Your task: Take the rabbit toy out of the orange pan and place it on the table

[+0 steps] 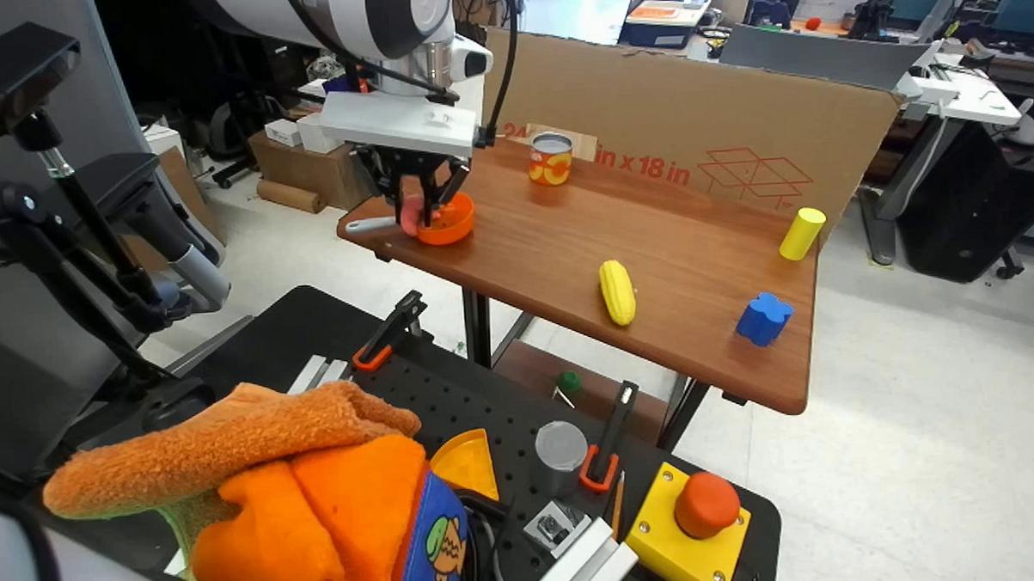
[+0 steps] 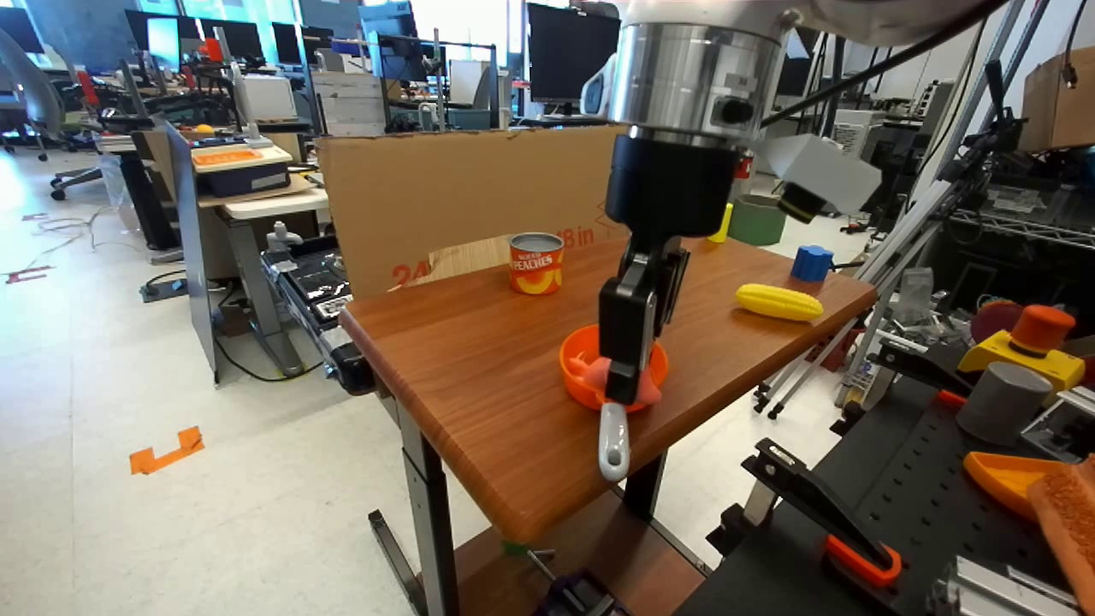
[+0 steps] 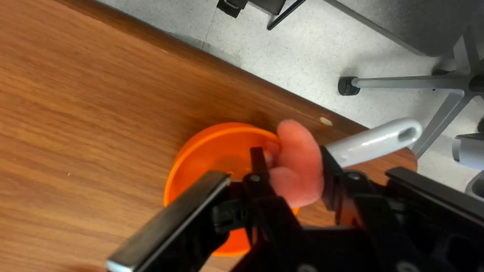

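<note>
The rabbit toy, pinkish-red, is between the two black fingers of my gripper in the wrist view; both fingers touch it. It sits at the handle-side rim of the orange pan; I cannot tell if it still touches the pan. The toy and the pan also show in an exterior view, and the toy and the pan show in an exterior view where a finger partly covers the toy. The pan's light grey handle points past the edge of the brown table.
A peach can stands behind the pan near the cardboard panel. A yellow corn toy, a blue block and a yellow cylinder are farther along the table. The table's front edge is close to the pan.
</note>
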You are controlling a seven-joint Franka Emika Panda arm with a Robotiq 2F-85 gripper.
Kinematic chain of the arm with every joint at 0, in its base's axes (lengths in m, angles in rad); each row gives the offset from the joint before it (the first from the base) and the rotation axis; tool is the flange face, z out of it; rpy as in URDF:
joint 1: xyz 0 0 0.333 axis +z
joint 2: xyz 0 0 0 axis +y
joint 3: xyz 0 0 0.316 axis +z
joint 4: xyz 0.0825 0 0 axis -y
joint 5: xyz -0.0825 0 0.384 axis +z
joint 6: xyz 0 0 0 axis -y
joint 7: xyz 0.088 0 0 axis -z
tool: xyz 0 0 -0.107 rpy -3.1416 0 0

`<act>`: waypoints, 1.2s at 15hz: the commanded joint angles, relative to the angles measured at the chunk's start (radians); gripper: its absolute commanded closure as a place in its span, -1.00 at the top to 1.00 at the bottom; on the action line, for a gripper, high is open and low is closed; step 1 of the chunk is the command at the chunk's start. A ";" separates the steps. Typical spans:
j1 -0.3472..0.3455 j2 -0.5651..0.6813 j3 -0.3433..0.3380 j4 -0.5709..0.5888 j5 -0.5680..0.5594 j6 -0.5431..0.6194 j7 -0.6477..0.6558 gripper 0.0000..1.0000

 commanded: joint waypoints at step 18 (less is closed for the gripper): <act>-0.120 -0.342 -0.189 0.042 0.098 -0.134 0.000 -0.94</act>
